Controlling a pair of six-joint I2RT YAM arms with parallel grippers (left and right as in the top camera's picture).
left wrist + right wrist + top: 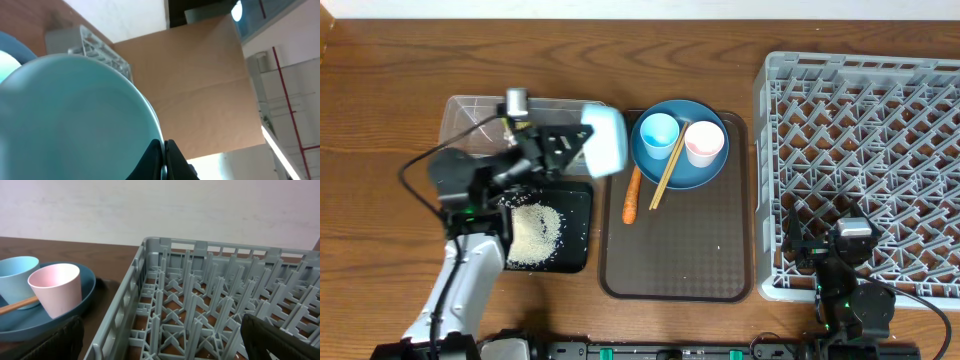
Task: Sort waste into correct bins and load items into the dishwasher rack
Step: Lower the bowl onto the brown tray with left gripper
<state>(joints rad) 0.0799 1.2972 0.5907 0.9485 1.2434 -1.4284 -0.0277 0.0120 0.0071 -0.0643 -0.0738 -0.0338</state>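
clear tub [470, 115] partly hidden, rack [860, 130] cut off at edge

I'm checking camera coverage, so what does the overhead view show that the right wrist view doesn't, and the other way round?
Only overhead: the left gripper shut on the white-and-light-blue bowl, rice in the black tray, the clear tub, the carrot. Only right wrist: more than a thin strip of the pale back wall. Both: the grey rack, and the dark blue plate holding the light blue cup, pink cup and chopsticks.
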